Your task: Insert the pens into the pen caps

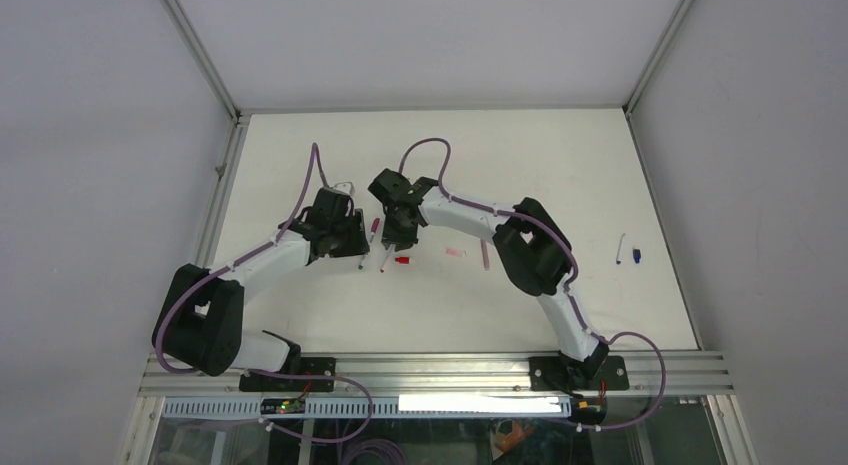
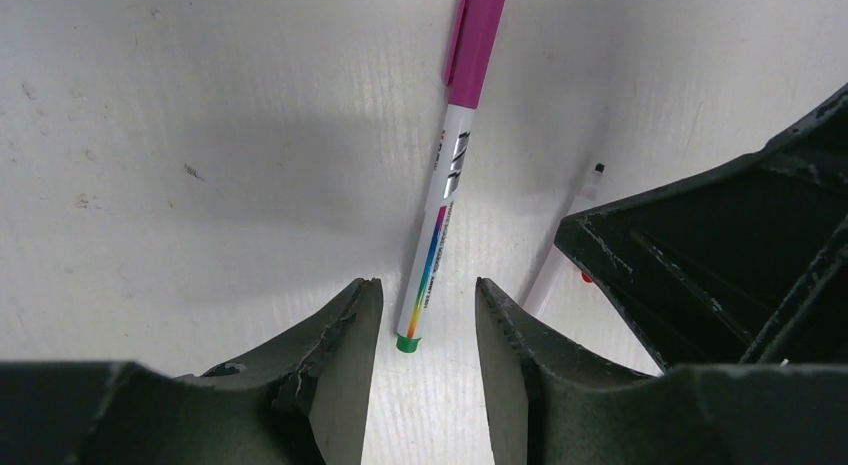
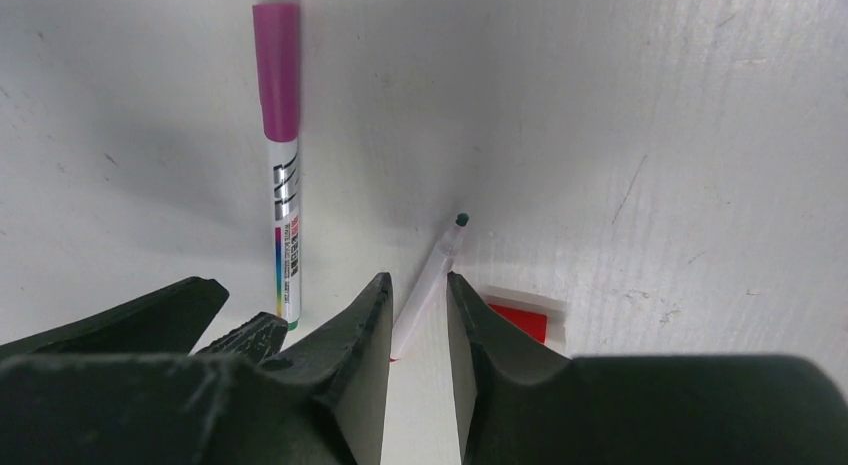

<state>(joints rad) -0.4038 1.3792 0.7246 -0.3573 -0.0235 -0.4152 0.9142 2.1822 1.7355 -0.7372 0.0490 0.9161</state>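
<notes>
Top view: both arms meet left of centre on the table [image 1: 560, 165], and pens and caps lie in a loose row across the middle.
Left claw [image 2: 428, 330]: spread, fingers either side of the green lower end of the capped pen [image 2: 447, 175]; no contact seen.
Right claw [image 3: 418, 325]: only narrowly parted, straddling the bare pen [image 3: 432, 275]. The gap looks a little wider than the barrel, so it is not pinching as far as can be seen.
Capped pen: lies flat, magenta cap toward top of frame, just left of the bare pen.
Bare pen: lies flat with its dark tip exposed and pointing up-frame; the red cap [image 3: 522, 321] sits just right of it, apart.
Done: one pen wears a cap, likely finished.
Left: the bare pen and red cap; the pink cap [image 1: 456, 253] and pink pen [image 1: 485, 255], lying near each other right of centre; the thin pen [image 1: 621, 249] and blue cap [image 1: 636, 255] at far right, side by side but unjoined.
Progress: early, roughly one of four by the look of it.
Step in hand: probably picking up the bare pen for the red cap.
</notes>
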